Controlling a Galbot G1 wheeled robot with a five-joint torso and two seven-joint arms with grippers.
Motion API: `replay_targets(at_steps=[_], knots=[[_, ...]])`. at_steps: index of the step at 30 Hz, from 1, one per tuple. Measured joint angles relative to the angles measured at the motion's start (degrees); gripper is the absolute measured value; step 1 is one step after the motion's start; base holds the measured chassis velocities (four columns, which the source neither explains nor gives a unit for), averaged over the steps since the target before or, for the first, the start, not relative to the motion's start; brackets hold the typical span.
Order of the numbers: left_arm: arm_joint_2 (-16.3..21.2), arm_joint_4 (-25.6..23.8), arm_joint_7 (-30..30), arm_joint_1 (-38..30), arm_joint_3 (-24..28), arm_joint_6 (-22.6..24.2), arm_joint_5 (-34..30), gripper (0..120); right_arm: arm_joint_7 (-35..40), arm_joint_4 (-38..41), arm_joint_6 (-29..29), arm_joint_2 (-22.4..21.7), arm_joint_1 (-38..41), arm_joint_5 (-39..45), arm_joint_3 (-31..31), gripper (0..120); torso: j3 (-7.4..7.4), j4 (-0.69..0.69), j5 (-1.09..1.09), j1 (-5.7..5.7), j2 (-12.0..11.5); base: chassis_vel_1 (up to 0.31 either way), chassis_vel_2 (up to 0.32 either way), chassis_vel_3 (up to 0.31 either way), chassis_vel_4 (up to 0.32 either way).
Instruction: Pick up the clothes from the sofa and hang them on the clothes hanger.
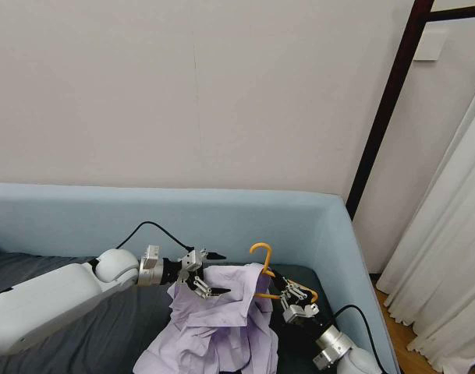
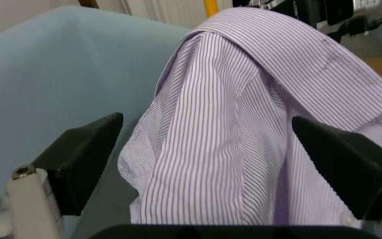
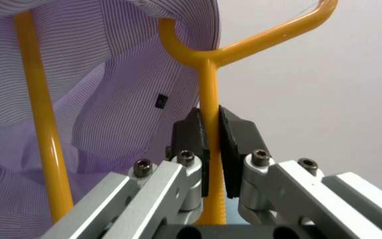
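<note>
Right pincer [image 3: 211,144] clamps the yellow hanger [image 3: 208,84], left pincer [image 1: 214,274] gapes wide before the striped shirt [image 2: 244,129], which may slide off if the hanger tilts.

Soft, even room light fills the head view; the wall [image 1: 221,93] above the shirt [image 1: 221,319] is evenly pale from edge to edge. Right of the shirt the curtain [image 1: 448,257] is the brightest area. The shirt's folds carry only gentle shading, and the dark sofa seat [image 1: 120,343] left of it swallows detail. In the left wrist view light falls on the shirt's collar from above, while the left gripper [image 2: 207,119] before it has near-black fingers [image 2: 85,149]. In the right wrist view the yellow hanger [image 3: 208,89] beside the shirt shows a faint sheen, and the cloth's underside is dimmer
</note>
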Motion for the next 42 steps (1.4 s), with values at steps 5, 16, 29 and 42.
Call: replay_targets(at_steps=[5,16,29,42], knots=[[-1.7,1.8,0.1,-1.0,0.8,0.1,0.0,95,0.0,-0.2,0.0,0.2,0.2,-0.1,-0.1,5,0.0,-0.01,0.0,0.0,0.0,0.0,0.0,0.0,0.0],[-2.6,4.2,4.1,-0.9,1.3,-0.3,0.6,55,0.2,-1.4,1.1,0.8,1.6,-1.3,-0.8,5,-0.01,0.01,-0.01,0.0,0.0,0.0,0.0,0.0,0.0],[-4.2,5.0,6.5,-2.4,4.3,0.2,1.4,8,0.9,-2.9,4.6,1.6,2.5,-7.5,0.0,5,-0.01,0.0,-0.01,0.0,0.0,0.0,0.0,0.0,0.0],[-3.1,4.7,6.1,-0.4,1.3,-0.7,1.6,5,1.2,-2.3,4.1,1.5,2.4,-5.7,-0.6,5,-0.01,0.0,-0.02,0.0,0.0,0.0,0.0,0.0,0.0]])
